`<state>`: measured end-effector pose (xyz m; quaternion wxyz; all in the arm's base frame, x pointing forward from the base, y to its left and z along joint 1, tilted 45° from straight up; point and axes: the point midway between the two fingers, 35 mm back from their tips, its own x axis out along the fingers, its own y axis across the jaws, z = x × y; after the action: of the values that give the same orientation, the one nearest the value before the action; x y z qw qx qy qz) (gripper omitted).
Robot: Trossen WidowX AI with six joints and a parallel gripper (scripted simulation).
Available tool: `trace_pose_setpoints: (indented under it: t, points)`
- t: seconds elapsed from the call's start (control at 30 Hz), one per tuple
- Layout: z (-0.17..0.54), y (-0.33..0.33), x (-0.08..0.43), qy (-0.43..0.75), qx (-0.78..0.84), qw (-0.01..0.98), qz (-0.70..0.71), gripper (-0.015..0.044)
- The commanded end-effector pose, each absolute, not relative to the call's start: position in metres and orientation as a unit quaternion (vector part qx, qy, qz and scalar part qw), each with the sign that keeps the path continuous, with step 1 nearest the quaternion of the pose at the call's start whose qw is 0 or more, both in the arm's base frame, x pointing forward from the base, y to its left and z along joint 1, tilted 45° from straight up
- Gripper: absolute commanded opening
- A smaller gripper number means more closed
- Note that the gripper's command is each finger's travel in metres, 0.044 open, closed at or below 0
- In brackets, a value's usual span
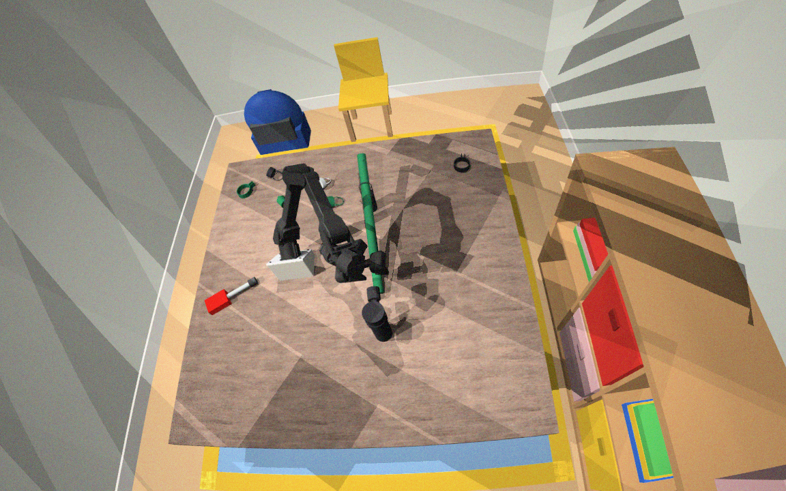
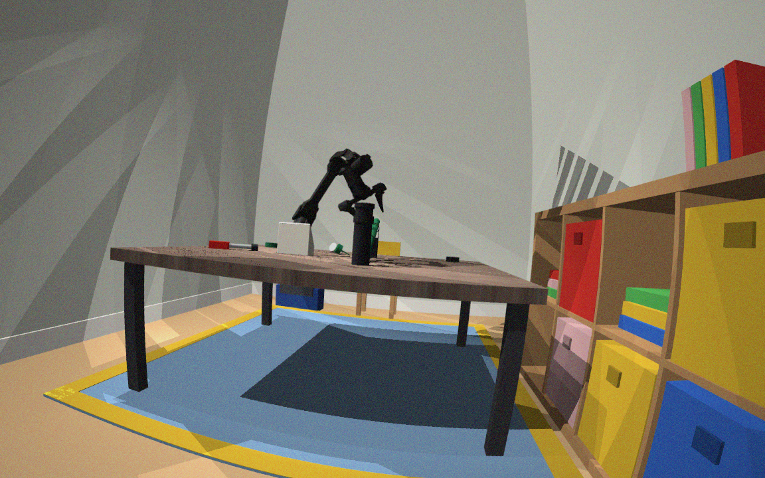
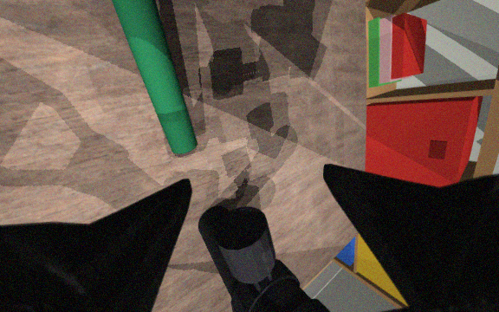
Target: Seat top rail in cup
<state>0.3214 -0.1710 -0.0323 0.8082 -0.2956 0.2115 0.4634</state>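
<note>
The green top rail (image 1: 369, 226) (image 2: 376, 222) (image 3: 152, 71) runs from the back of the table towards the big black post (image 1: 381, 331) (image 2: 361, 240). It passes the small dark post (image 1: 372, 198), where the loop is too small to read. The black end cup (image 1: 373, 294) (image 3: 249, 262) is high on the big post, by its cap (image 1: 374, 311). In the wrist view the rail's cut end is outside the cup, to the left of and beyond its open mouth. My gripper (image 1: 364, 266) (image 2: 362, 209) (image 3: 257, 178) is wide open and empty above the cup; neither finger visibly touches the rail.
A red-handled tool (image 1: 218, 301) (image 2: 218, 244) lies left of the arm's white base (image 1: 292, 266) (image 2: 294, 239). A green ring (image 1: 245, 186) and small green fittings (image 1: 336, 200) lie at the back left. A black band (image 1: 464, 160) (image 2: 452, 259) lies at the back right.
</note>
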Motion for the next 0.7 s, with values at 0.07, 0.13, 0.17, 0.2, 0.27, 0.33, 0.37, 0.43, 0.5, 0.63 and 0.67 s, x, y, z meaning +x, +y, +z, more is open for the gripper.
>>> trace_pose_setpoints:
  t: [0.07,0.13,0.17,0.2,0.27,0.33,0.37,0.43,0.5,0.63,0.67]
  points:
    - [0.013,-0.169,0.320,0.320,-0.109,0.854,0.396,0.0440]
    - [0.030,-0.166,0.317,0.360,-0.029,0.860,0.361,0.0440]
    - [0.037,-0.165,0.316,0.377,0.007,0.860,0.344,0.0440]
    - [0.045,-0.163,0.314,0.393,0.044,0.859,0.326,0.0440]
    - [0.060,-0.160,0.311,0.422,0.116,0.852,0.288,0.0440]
    - [0.075,-0.156,0.307,0.448,0.189,0.838,0.247,0.0440]
    - [0.082,-0.154,0.305,0.459,0.224,0.829,0.226,0.0440]
    - [0.096,-0.149,0.300,0.478,0.295,0.807,0.182,0.0440]
    - [0.105,-0.146,0.297,0.488,0.338,0.790,0.154,0.0440]
    - [0.106,-0.146,0.297,0.489,0.343,0.788,0.150,0.0440]
    - [0.106,-0.146,0.297,0.489,0.343,0.788,0.150,0.0440]
